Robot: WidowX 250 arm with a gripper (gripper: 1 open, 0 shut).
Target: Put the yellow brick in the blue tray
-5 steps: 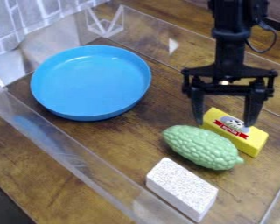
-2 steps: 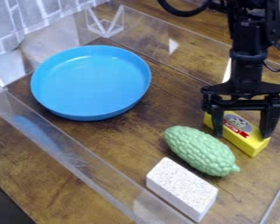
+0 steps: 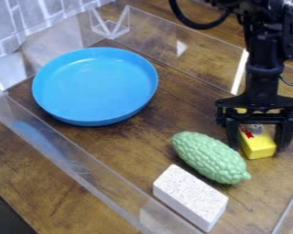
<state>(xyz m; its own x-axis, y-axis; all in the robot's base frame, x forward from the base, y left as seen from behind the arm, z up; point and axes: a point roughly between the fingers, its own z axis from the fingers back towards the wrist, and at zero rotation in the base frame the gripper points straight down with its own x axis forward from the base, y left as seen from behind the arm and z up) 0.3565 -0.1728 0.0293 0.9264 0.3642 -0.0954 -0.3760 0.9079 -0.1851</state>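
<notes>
The black pincer (image 3: 258,137) is spread, its two sides reaching down around the yellow brick (image 3: 256,144), one toward the picture's left and one toward its right. The brick lies on the brown wooden worktop (image 3: 113,151), part of its red-and-white label showing between the dark parts. Whether the fingers actually touch the brick is hard to say, since the pincer hides much of its upper part. The black arm (image 3: 270,55) rises above it toward the top right of the view, with a dark cable (image 3: 196,22) curving off to the left.

Just beside the brick, on its lower left, lies a bumpy green oval object (image 3: 211,157), slanting down toward the right. Below that sits a white speckled block (image 3: 190,196), near the green object's lower end.

Well apart from the pincer, at the upper left, is the blue tray (image 3: 95,86), round and shallow with a raised rim. Clear plastic strips (image 3: 81,169) run along the left side of the worktop, and a pale patterned cloth (image 3: 39,23) shows in the top left corner.
</notes>
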